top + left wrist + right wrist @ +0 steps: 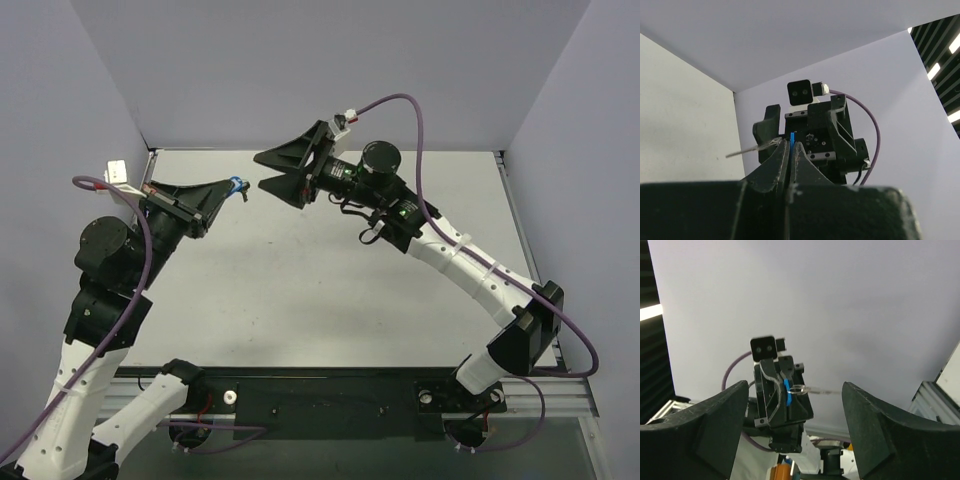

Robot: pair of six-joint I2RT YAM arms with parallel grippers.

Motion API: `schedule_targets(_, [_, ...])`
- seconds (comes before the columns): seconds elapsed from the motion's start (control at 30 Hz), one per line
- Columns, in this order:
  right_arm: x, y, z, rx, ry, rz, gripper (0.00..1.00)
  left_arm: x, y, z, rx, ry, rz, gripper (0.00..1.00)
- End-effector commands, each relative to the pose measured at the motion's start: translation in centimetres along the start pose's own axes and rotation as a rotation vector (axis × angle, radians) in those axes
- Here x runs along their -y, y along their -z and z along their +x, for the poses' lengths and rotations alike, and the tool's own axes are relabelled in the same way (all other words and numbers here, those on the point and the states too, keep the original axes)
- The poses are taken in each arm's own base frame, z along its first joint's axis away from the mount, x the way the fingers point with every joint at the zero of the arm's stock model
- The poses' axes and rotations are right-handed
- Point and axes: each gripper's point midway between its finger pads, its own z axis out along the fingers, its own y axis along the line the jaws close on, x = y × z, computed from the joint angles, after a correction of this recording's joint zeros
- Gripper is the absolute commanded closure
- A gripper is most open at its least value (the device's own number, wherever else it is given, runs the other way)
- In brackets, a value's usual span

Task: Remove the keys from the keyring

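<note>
My left gripper is raised above the table's left side and shut on the blue tag of the keyring. In the left wrist view the tag shows as a thin blue strip between the closed fingers, and the silver key sticks out to the left. In the right wrist view the tag sits in the left gripper, with the thin ring and key pointing right. My right gripper is open, facing the left gripper from a short gap away.
The grey table is walled by pale panels at back and sides. The arm bases sit on a black rail at the near edge. Purple cables loop from each wrist.
</note>
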Motion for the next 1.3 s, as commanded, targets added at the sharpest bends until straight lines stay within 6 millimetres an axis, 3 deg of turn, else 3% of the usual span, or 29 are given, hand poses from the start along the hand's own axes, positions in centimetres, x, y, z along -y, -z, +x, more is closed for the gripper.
schedule_targets(0.0, [-4.3, 3.2, -2.8, 0.056, 0.056, -0.124, 0.29, 2.8, 0.9, -0.9, 0.026, 0.029, 0.070, 1.00])
schedule_targets(0.1, [-3.6, 3.2, -3.1, 0.066, 0.039, -0.102, 0.29, 3.2, 0.9, -0.8, 0.020, 0.033, 0.088, 1.00])
schedule_targets(0.4, [-2.1, 2.6, -1.5, 0.038, -0.061, -0.034, 0.29, 3.8, 0.6, 0.5, -0.041, 0.009, 0.181, 1.00])
schedule_targets(0.6, [0.7, 2.7, -1.0, 0.045, -0.336, 0.046, 0.30, 6.7, 1.3, 1.6, -0.094, -0.057, 0.376, 1.00])
schedule_targets(0.67, [0.8, 2.9, -0.8, 0.058, -0.418, 0.029, 0.30, 7.3, 1.5, 1.9, -0.107, -0.073, 0.423, 1.00])
schedule_targets(0.7, [-0.2, 3.0, -1.1, 0.072, -0.442, -0.020, 0.30, 7.4, 1.6, 2.0, -0.114, -0.076, 0.435, 1.00])
schedule_targets(0.73, [0.4, 3.0, -0.9, 0.074, -0.512, -0.021, 0.30, 7.4, 1.5, 2.1, -0.115, -0.078, 0.450, 1.00])
schedule_targets(0.97, [-4.6, 3.6, -2.1, 0.129, -0.710, -0.306, 0.22, 7.8, 1.2, 2.5, -0.130, -0.092, 0.504, 1.00])
schedule_targets(1.27, [-7.1, 4.2, -3.4, 0.173, -0.818, -0.434, 0.20, 7.4, 0.6, 2.6, -0.128, -0.113, 0.500, 1.00])
